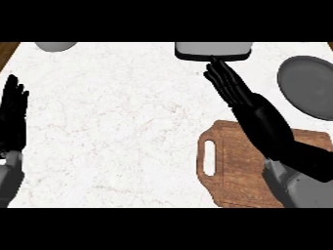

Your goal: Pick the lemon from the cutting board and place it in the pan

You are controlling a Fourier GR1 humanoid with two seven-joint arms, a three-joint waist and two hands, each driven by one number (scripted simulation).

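Note:
A brown wooden cutting board (pixel 234 161) with a handle slot lies at the lower right. The dark grey round pan (pixel 317 88) sits at the right edge, just beyond the board. My right hand (pixel 230 85) stretches from the lower right across the board, and its straight fingers point to the counter's far edge, left of the pan. The hand is open with nothing seen in it. No lemon shows anywhere; the forearm hides part of the board. At the left edge my left hand (pixel 7 114) rests open, fingers up.
A pale grey box-like object on a black base (pixel 212 50) stands at the far edge, right in front of my right fingertips. A grey rounded dish (pixel 56 46) sits at the far left. White marble counter (pixel 118 122) spreads across the middle.

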